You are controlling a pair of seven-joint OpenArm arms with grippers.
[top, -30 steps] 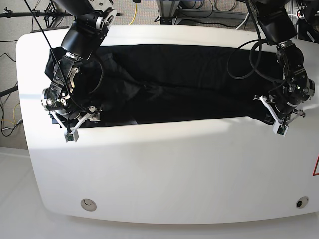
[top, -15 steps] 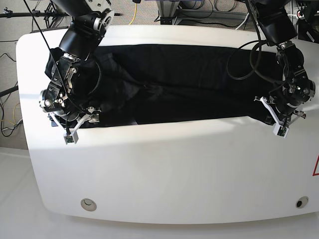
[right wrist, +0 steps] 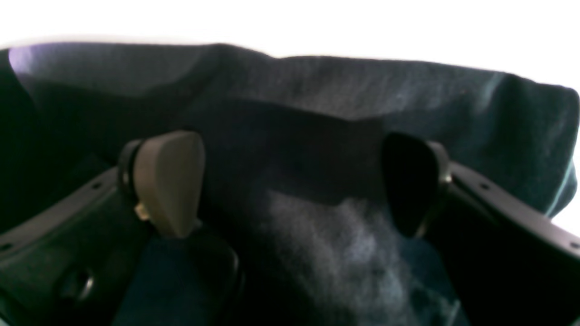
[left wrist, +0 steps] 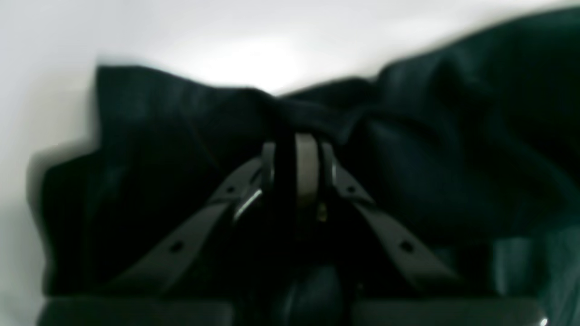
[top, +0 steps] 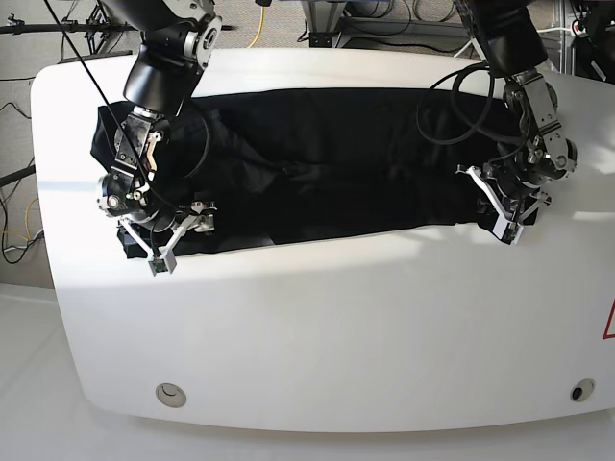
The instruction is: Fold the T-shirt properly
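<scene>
The black T-shirt [top: 336, 163] lies spread in a wrinkled band across the far half of the white table [top: 336, 327]. At its right end in the base view, my left gripper [top: 497, 217] is shut on a bunched fold of the cloth. The left wrist view shows that gripper [left wrist: 297, 149] with its pads together and the T-shirt [left wrist: 430, 149] pinched between them. At the left end, my right gripper [top: 178, 240] hangs over the near edge of the cloth. In the right wrist view, the right gripper [right wrist: 290, 181] is wide open, and the T-shirt [right wrist: 317, 113] lies under and between its fingers [right wrist: 170, 181].
Cables and stands [top: 384, 19] crowd the floor behind the table's far edge. Two round insets [top: 171, 392] [top: 579, 390] sit near the front edge. A red mark [top: 609, 322] shows at the right border.
My left gripper has pulled inward and slightly away from the front edge, dragging the shirt's end with it. The right gripper has shifted a little toward the table's middle, still open.
</scene>
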